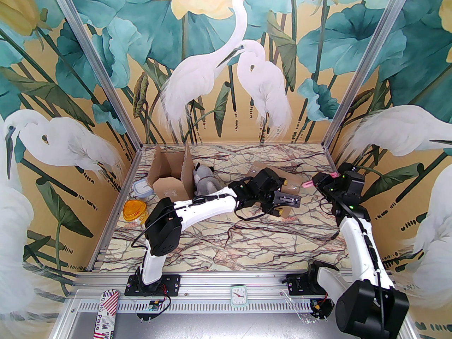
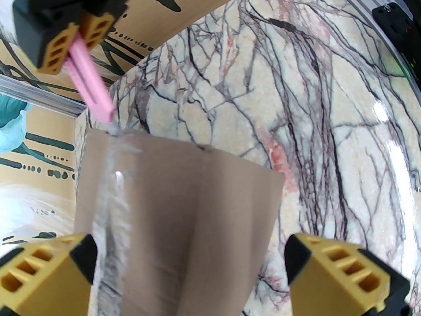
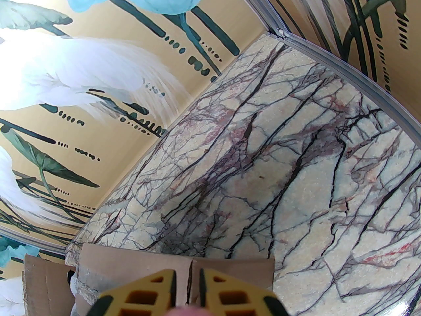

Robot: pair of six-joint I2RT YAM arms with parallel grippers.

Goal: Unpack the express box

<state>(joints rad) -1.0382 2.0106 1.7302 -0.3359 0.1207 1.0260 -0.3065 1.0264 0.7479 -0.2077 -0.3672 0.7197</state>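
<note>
Sides suit gripping, we judge, on the stiff, light taped brown cardboard box [image 2: 184,216]; left gripper [image 2: 189,262] gapes empty above it, right gripper [image 2: 77,44] pinches a pink plastic cutter [image 2: 92,87].

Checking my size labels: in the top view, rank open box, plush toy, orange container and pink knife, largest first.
open box
plush toy, partly hidden by the box
orange container, nearly the toy's size, so that ranking is unsure
pink knife, clearly smallest

Left arm [image 1: 208,203] reaching toward centre, left fingers [image 2: 42,275] spread wide, right arm [image 1: 360,238] raised, right fingers [image 2: 56,49] pinching pink cutter [image 2: 92,91]
</note>
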